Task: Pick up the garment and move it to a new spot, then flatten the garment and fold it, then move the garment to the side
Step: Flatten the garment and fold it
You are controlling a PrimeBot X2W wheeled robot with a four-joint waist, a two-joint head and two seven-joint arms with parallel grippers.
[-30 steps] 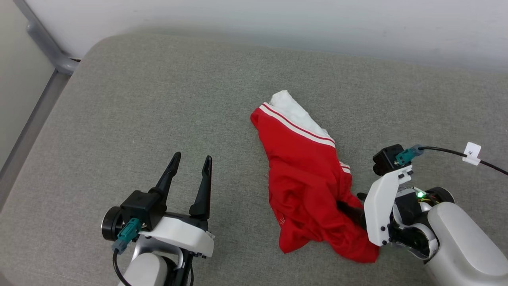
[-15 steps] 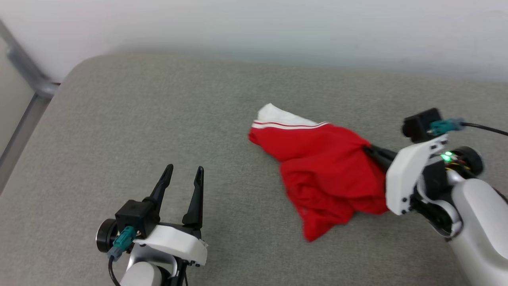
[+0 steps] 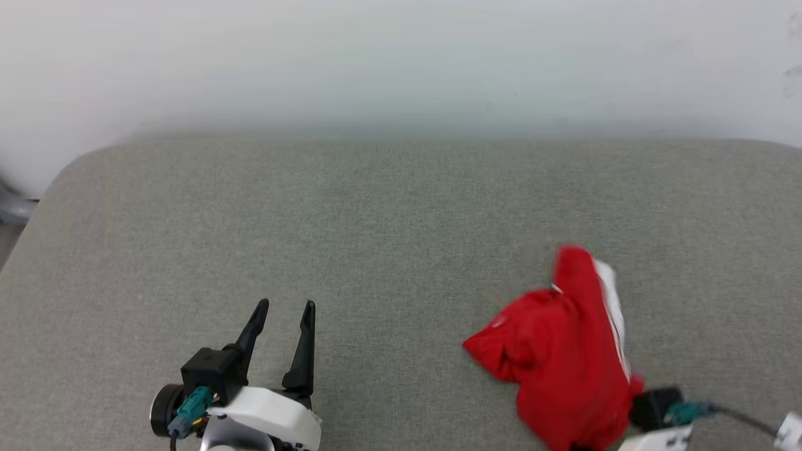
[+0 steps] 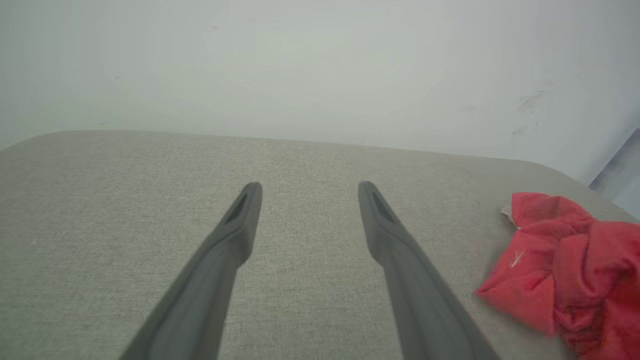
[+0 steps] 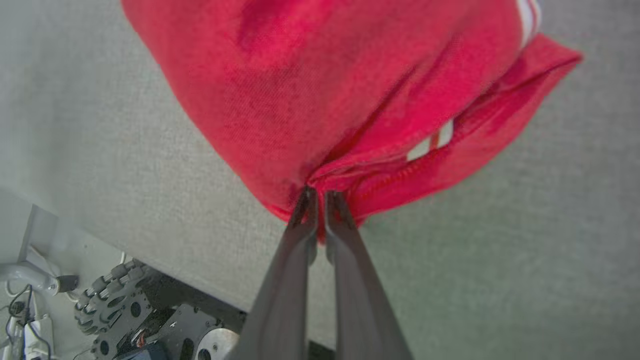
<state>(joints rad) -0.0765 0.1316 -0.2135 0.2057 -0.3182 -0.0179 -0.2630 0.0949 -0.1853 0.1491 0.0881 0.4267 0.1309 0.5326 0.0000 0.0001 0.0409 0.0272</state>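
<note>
Right hand (image 5: 320, 197) is clamped tight: my two dark fingers (image 5: 292, 280) are pressed together with a fold of the garment (image 5: 325, 85) pinched between the tips. From the right wrist view the red cloth bunches out from that pinch point, and a sliver of red-and-white striped trim (image 5: 430, 145) peeks out of a crease. Below the cloth lies the grey fabric of the bench (image 5: 525, 260), and past its edge I catch a wheel of my own base (image 5: 115, 300).

Up on the head view, the garment (image 3: 564, 363) is a crumpled red heap low on my right side, near the front edge of the bench (image 3: 313, 219). It is a bit blurred, with a white stripe (image 3: 611, 313) running down its right flank. I can't tell whether its underside touches the fabric or hangs just clear.

Over to the left hand (image 3: 286, 305): jaws spread wide apart, holding nothing, poised over bare grey bench low on my left, well apart from the cloth. Its own wrist view has the two fingers (image 4: 235, 235) pointing toward the pale wall (image 4: 320, 65), with the red garment (image 4: 565, 270) off at the right edge.
</note>
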